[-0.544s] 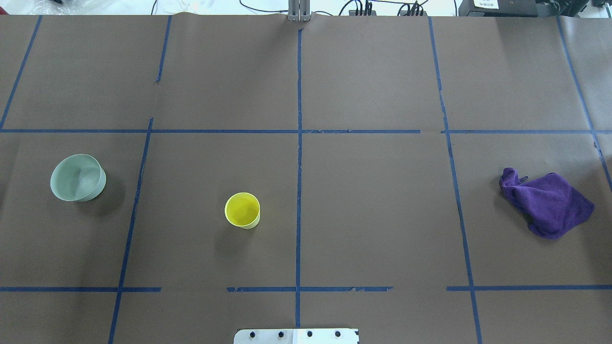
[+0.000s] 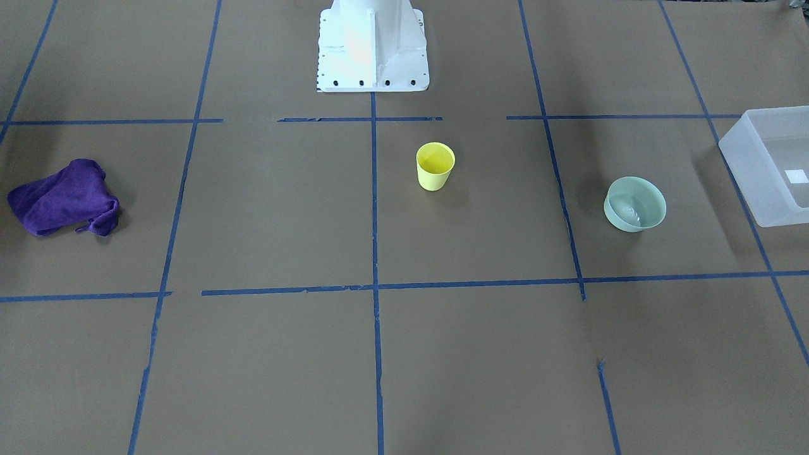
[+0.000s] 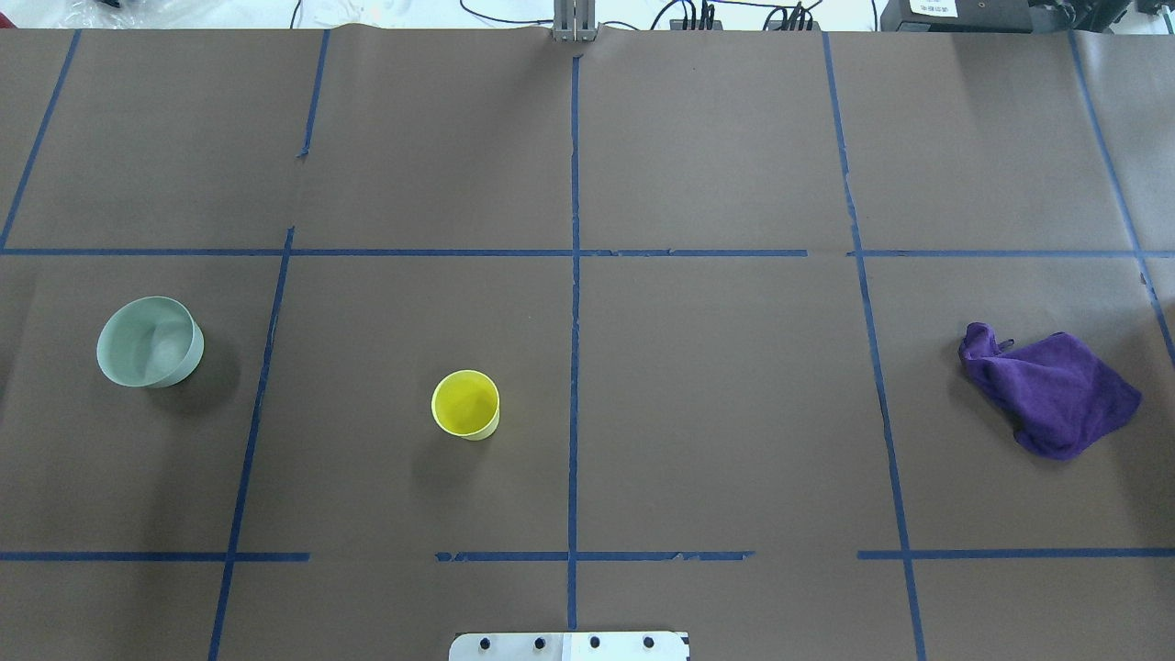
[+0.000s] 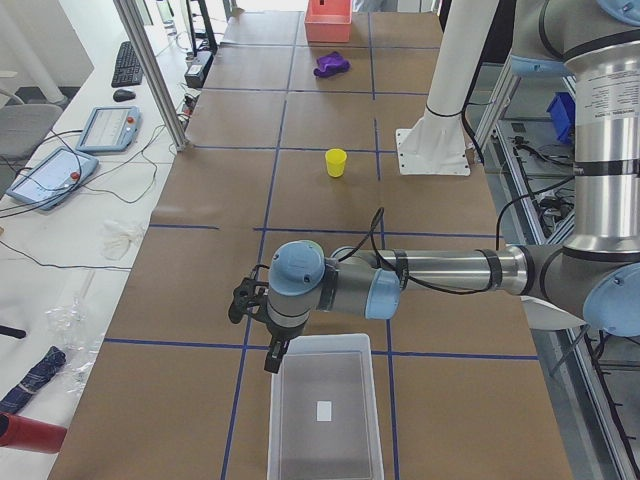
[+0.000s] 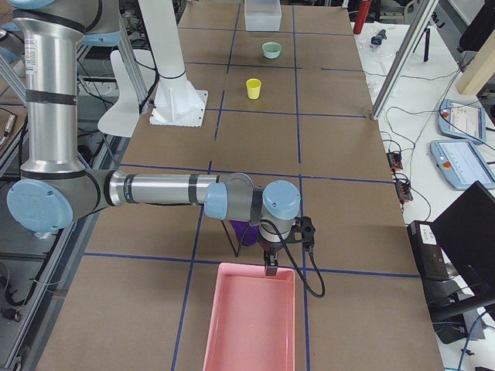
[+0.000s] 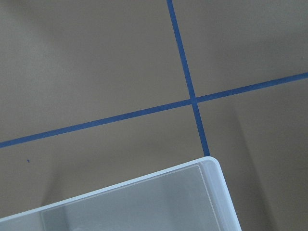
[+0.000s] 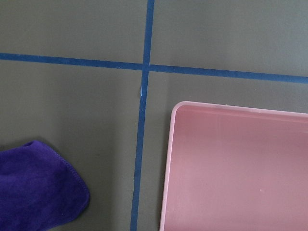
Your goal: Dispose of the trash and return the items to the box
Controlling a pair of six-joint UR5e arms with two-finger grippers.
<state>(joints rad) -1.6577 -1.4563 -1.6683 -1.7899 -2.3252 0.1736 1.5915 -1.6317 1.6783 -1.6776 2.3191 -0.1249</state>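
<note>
The yellow cup (image 2: 435, 165) stands upright near the table's middle, also in the overhead view (image 3: 466, 404). The mint-green bowl (image 2: 634, 203) sits upright on my left side, also in the overhead view (image 3: 150, 341). The frosted box (image 2: 752, 183) is at the left end, holding only its white label. My left gripper (image 4: 272, 358) hangs over the box's far corner rim (image 4: 277, 420); I cannot tell whether it is open or shut. My right gripper (image 5: 271, 269) hangs at the pink tray's edge; I cannot tell its state. No fingers show in either wrist view.
A crumpled purple cloth (image 3: 1051, 390) lies on the right side, beside the pink tray (image 5: 249, 321), whose rim (image 7: 169, 159) shows in the right wrist view. The white pedestal (image 2: 371, 44) stands at the robot's edge. Blue tape lines grid the brown table.
</note>
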